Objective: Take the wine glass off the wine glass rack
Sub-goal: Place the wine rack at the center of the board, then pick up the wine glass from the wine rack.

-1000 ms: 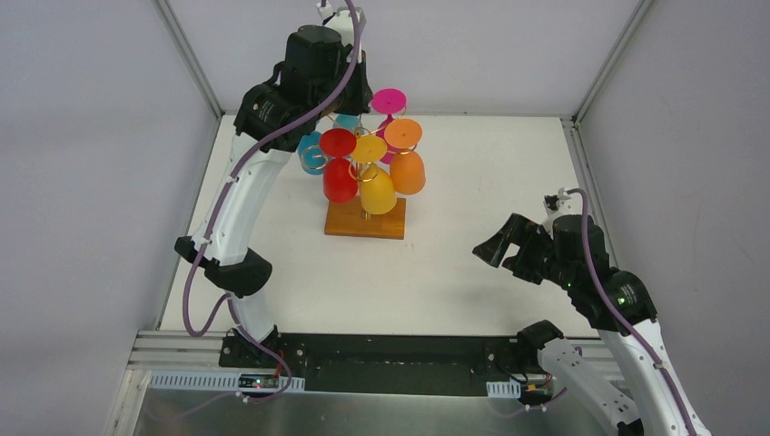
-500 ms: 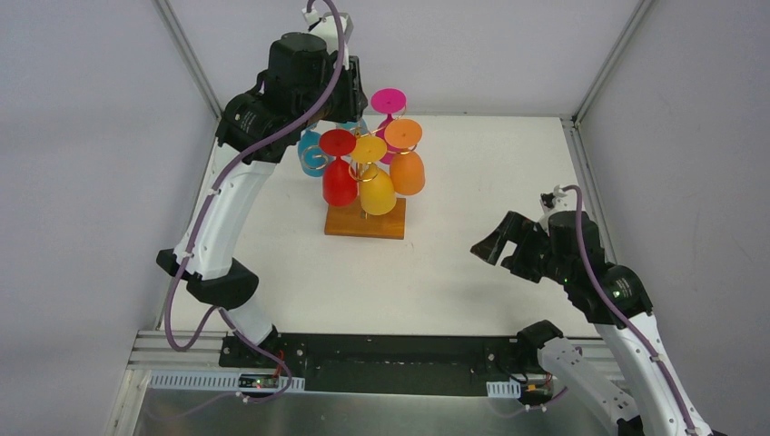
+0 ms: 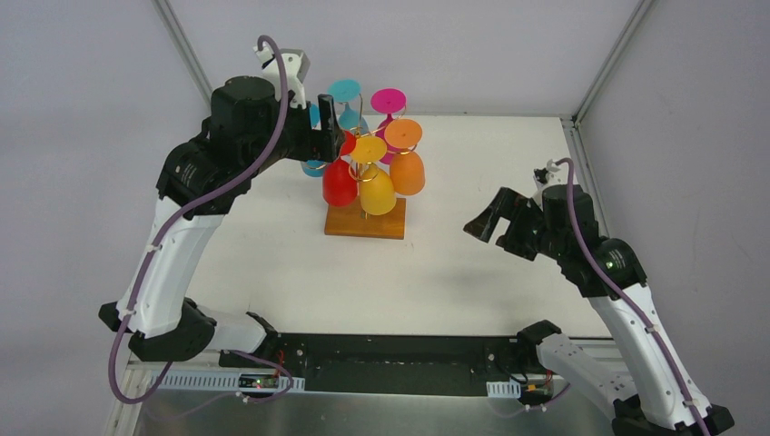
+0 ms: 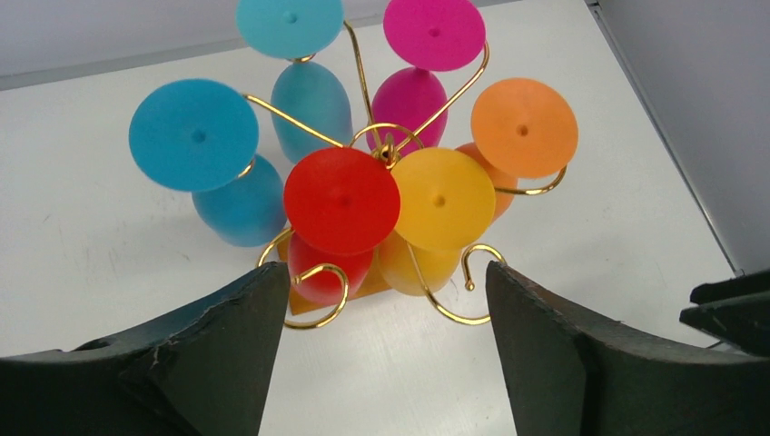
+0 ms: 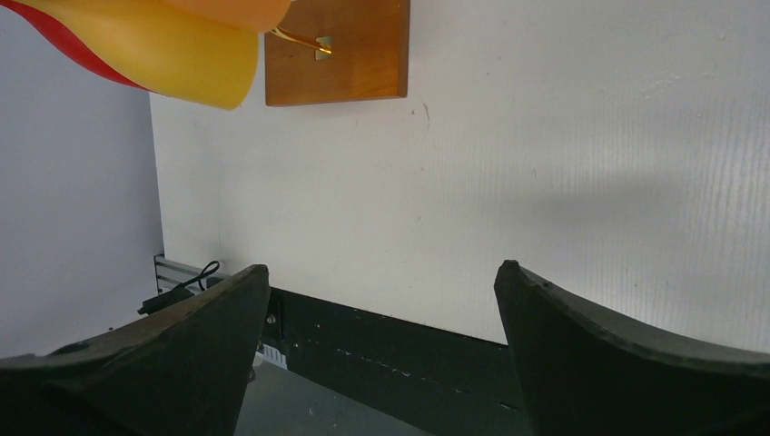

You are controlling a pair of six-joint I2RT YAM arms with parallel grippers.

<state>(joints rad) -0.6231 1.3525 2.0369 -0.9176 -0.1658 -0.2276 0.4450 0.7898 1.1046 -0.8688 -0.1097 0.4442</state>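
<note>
Just beyond left claw [image 4: 382, 295] stands the rack [image 4: 389, 145].

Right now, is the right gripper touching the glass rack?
Apart. The top view shows white table between the open right gripper and the rack. The right wrist view shows its wooden base far ahead of the gripper.

Wine glass rack [image 3: 350, 224] standing upright on white table [image 3: 454, 272], far centre; gold wire, wooden base. Six wine glasses [image 4: 340, 200] hanging upside down: red, yellow, orange, magenta, two teal.
</note>
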